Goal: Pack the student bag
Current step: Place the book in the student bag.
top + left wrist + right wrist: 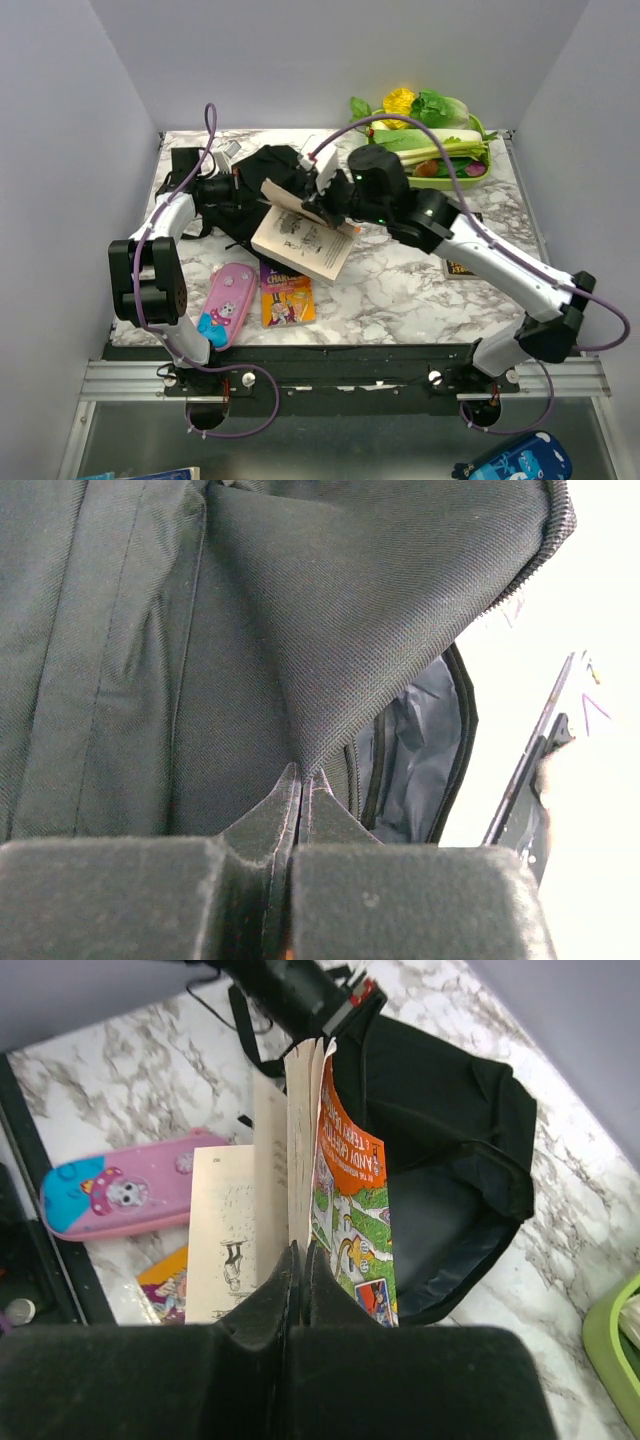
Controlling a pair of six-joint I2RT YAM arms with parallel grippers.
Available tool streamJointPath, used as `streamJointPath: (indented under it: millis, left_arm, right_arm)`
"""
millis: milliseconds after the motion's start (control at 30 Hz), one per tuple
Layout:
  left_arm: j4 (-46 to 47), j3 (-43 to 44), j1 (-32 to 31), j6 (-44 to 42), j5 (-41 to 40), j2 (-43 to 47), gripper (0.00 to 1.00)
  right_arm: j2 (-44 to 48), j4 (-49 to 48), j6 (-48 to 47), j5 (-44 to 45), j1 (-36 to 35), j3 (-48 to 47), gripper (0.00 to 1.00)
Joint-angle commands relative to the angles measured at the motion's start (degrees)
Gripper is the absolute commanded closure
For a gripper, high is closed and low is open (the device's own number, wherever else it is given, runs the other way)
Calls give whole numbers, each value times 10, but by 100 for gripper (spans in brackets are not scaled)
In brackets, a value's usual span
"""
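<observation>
The student bag (262, 172) is a soft black backpack lying at the back left of the table, its mouth open onto grey lining (418, 742). My left gripper (301, 773) is shut on a fold of the bag's black fabric (350, 610) at the edge of the opening, holding it up. My right gripper (302, 1248) is shut on the pages of an open book with an orange cover (349, 1185). The book (300, 240) hangs tilted just in front of the bag's mouth (440, 1225), with its top corner clear of the bag.
A pink pencil case (228, 303) and a thin yellow and purple book (287, 297) lie near the front left edge. A dark book (462, 266) lies under the right arm. A green tray (450, 183) of toy vegetables sits at the back right.
</observation>
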State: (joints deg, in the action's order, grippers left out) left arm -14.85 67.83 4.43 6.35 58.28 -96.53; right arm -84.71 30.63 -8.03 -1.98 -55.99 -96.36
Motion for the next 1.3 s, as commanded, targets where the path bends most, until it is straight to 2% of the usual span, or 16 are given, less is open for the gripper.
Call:
streamJointPath:
  millis: [0, 233, 433, 533, 567, 633, 667, 700, 800, 933, 1000, 1033, 1100, 1167, 1233, 1267]
  left_arm:
    - [-99, 46, 1, -91, 71, 21, 100]
    - [-186, 113, 1, -150, 116, 19, 100]
    - [-262, 145, 0, -208, 160, 12, 100]
    - [-346, 163, -7, -286, 177, -2, 100]
    - [-401, 178, -10, -311, 184, -8, 100]
    - [-464, 204, -18, -395, 191, -29, 100]
    - [-535, 214, -21, -432, 192, -39, 100]
    - [-575, 224, -22, -505, 195, -50, 100]
    - [-719, 258, -24, -617, 217, -100, 100]
    - [-719, 251, -25, -646, 218, -117, 100]
    - [-720, 251, -24, -647, 220, -116, 100]
    - [-719, 252, -24, -645, 220, -117, 100]
    - [-719, 258, -25, -645, 217, -116, 100]
    - [-714, 258, -24, -640, 217, -112, 100]
    - [-705, 258, -25, -629, 218, -110, 100]
    - [-694, 259, -24, -621, 216, -110, 100]
  right_arm:
    - [-58, -57, -76, -21, 1, 7, 99]
    - [-97, -58, -108, -39, 11, 34, 99]
    - [-114, -77, -130, 5, 12, 95, 99]
    - [-123, -128, -136, 48, 11, 115, 99]
    - [-126, -180, -139, 65, 11, 133, 99]
    - [-129, -251, -141, 133, 11, 157, 99]
    - [-132, -337, -146, 163, 11, 169, 99]
    - [-147, -363, -154, 179, 11, 178, 99]
    - [-200, -430, -168, 243, 8, 152, 99]
    - [-233, -465, -151, 297, -1, 144, 99]
    - [-226, -401, -105, 248, -7, 147, 98]
    - [-206, -383, -88, 226, -7, 166, 93]
    - [-184, -357, -41, 173, -9, 194, 45]
    - [-147, -332, -2, 147, -9, 222, 13]
    - [-121, -322, 43, 142, -8, 240, 0]
    - [-104, -309, 57, 145, -8, 255, 0]
